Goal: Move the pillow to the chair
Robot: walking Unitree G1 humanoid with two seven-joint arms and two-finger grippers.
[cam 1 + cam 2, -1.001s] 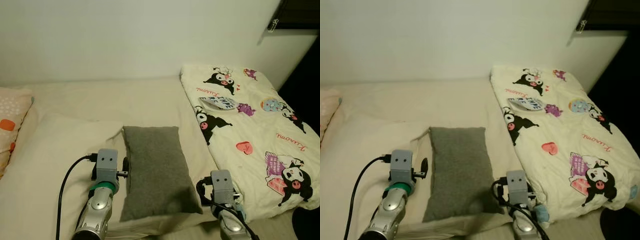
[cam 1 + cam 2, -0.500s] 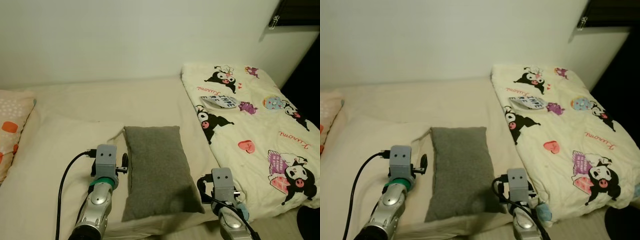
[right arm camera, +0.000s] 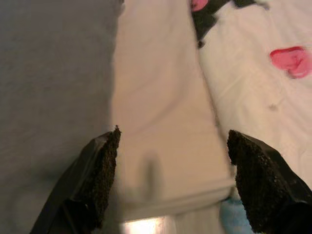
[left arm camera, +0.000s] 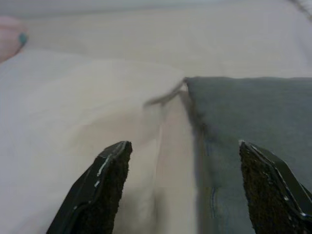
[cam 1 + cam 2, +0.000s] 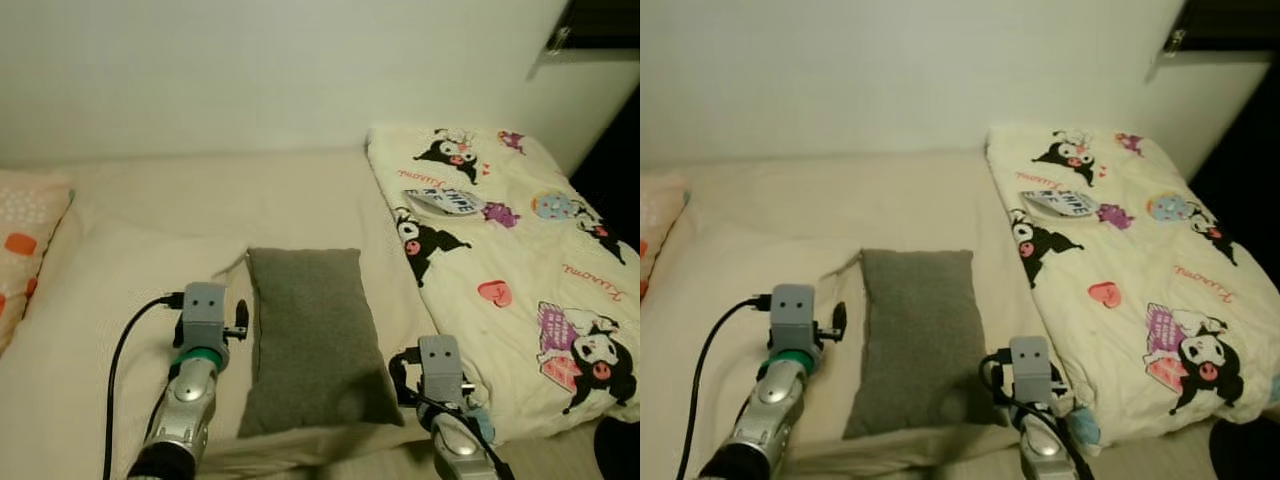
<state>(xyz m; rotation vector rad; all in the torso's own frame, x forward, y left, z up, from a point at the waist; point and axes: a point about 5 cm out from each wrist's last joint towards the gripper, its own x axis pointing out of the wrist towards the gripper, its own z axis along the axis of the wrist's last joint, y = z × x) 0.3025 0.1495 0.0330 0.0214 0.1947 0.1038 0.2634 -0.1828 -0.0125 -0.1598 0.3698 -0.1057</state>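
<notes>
Gray pillow lay flat on the cream bed, below a plain pale wall. Cartoon blanket spread just beside it, orange-spotted pillow at the bed's far left. Left tool spread open at the pillow's left edge. Right tool spread open at its right edge.

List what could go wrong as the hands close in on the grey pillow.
The left hand, open, straddles the grey pillow's edge and the cream sheet, so it may pinch the sheet too. The right hand, open, sits beside the pillow over bare sheet, near the cartoon blanket, and may miss.
</notes>
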